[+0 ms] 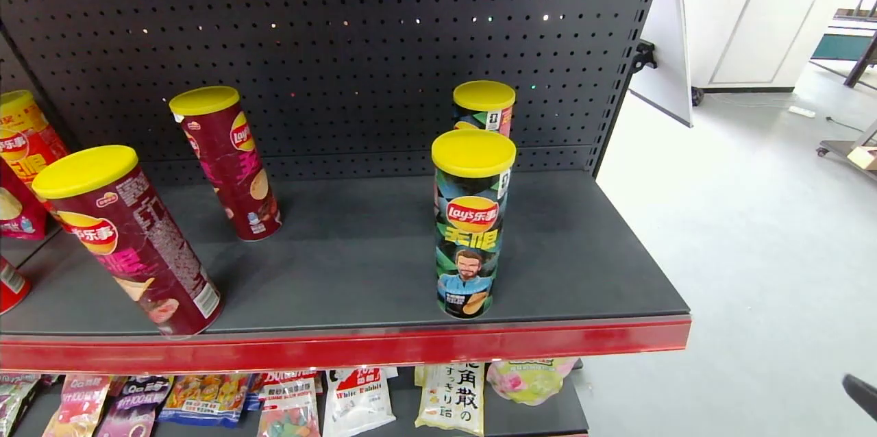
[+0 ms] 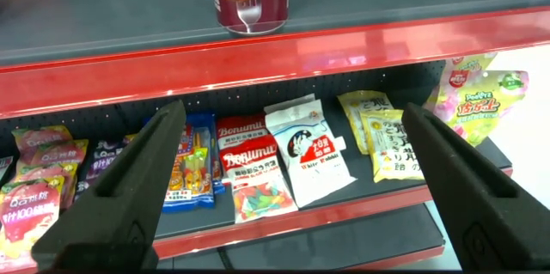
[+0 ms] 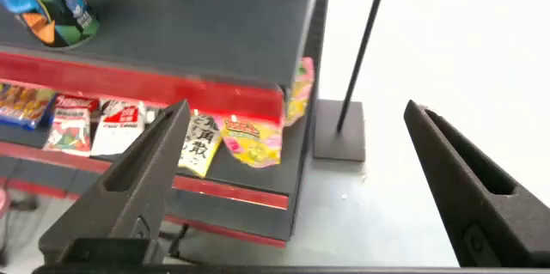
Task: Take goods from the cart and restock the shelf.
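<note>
The left gripper (image 2: 294, 111) hangs with its jaws spread wide and nothing between them, low in front of the shelf (image 1: 342, 344), facing the snack bags (image 2: 309, 149) on the tier below. The right gripper (image 3: 298, 106) is likewise released and empty, off the shelf's right end. With both bare, no item is in hand for stocking. On the upper tier a teal can (image 1: 471, 225) stands near the front edge on the right, a second teal can (image 1: 484, 107) just behind it, filed as restocked goods would be. A near maroon can (image 1: 127, 238) and a far maroon can (image 1: 226, 163) stand to the left, with bare board between the groups for more
</note>
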`<state>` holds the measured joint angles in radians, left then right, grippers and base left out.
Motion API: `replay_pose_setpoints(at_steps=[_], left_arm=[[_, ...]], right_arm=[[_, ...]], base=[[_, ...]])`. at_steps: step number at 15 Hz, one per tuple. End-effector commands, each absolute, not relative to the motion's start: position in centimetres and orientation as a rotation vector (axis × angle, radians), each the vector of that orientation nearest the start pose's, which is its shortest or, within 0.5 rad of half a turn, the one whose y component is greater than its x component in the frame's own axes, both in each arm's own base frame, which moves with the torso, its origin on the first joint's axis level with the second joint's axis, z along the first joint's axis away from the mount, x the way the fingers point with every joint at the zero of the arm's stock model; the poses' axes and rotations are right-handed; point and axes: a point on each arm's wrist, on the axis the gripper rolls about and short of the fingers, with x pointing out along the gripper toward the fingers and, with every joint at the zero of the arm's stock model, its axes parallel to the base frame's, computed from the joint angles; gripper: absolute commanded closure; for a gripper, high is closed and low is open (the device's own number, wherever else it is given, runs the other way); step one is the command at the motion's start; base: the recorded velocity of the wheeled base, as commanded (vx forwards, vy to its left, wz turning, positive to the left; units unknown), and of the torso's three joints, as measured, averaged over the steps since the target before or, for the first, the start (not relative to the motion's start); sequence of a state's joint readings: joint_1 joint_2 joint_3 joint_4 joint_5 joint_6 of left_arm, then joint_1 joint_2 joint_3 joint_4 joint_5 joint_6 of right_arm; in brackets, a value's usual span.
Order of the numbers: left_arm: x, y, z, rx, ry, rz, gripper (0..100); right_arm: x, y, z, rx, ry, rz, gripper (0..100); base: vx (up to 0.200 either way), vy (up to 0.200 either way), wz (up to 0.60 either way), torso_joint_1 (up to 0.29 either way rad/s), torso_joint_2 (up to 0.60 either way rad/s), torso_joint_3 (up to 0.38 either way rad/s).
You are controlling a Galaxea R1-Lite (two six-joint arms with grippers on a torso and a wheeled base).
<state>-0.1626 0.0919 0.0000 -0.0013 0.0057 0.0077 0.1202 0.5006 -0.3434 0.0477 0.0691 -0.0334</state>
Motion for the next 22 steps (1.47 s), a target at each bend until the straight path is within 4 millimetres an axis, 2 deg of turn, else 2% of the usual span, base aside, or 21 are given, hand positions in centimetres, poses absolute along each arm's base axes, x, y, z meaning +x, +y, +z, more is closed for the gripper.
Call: replay_pose_setpoints(at_steps=[1,2,4,6,8,9,10,12,13,14,22], left_arm=[[-1.5,0.3,7.7,0.015,0.091,-0.157,0],[-1.5,0.3,7.7,0.015,0.091,-0.157,0],[-1.5,0.3,7.7,0.015,0.091,-0.157,0],[-1.5,0.3,7.7,0.015,0.091,-0.157,0],[-1.5,0.3,7.7,0.015,0.091,-0.157,0],[-1.5,0.3,7.7,0.015,0.091,-0.157,0],[-1.5,0.3,7.7,0.015,0.091,-0.157,0],[-1.5,0.3,7.7,0.015,0.091,-0.157,0],[-1.5,0.3,7.7,0.015,0.091,-0.157,0],[-1.5,0.3,7.7,0.017,0.091,-0.157,0],[-1.5,0.3,7.7,0.018,0.091,-0.161,0]], right_arm=[[-1.9,0.0,14.2,-0.046,0.066,0.123,0],[-1.9,0.0,14.2,-0.046,0.066,0.123,0],[-2.0,-0.2,11.9,-0.049,0.088,0.022,0],[-2.1,-0.2,8.7,-0.077,0.099,0.011,0],[-1.6,-0.1,8.5,-0.079,0.018,0.054,0],[-1.6,0.1,8.4,-0.066,0.014,0.149,0],[-1.7,0.1,8.4,-0.015,0.023,0.157,0],[-1.7,0.1,8.1,0.007,0.046,0.13,0],[-1.9,0.0,7.6,-0.008,0.054,0.035,0],[-2.1,0.0,7.6,-0.006,0.026,0.023,0],[-2.3,0.1,7.5,0.0,0.002,0.032,0]], base=[[0.0,0.0,0.0,0.0,0.0,0.0],[0.0,0.0,0.0,0.0,0.0,0.0],[0.0,0.0,0.0,0.0,0.0,0.0],[0.0,0.0,0.0,0.0,0.0,0.0],[0.0,0.0,0.0,0.0,0.0,0.0],[0.0,0.0,0.0,0.0,0.0,0.0],[0.0,0.0,0.0,0.0,0.0,0.0],[0.0,0.0,0.0,0.0,0.0,0.0],[0.0,0.0,0.0,0.0,0.0,0.0],[0.0,0.0,0.0,0.0,0.0,0.0],[0.0,0.0,0.0,0.0,0.0,0.0]])
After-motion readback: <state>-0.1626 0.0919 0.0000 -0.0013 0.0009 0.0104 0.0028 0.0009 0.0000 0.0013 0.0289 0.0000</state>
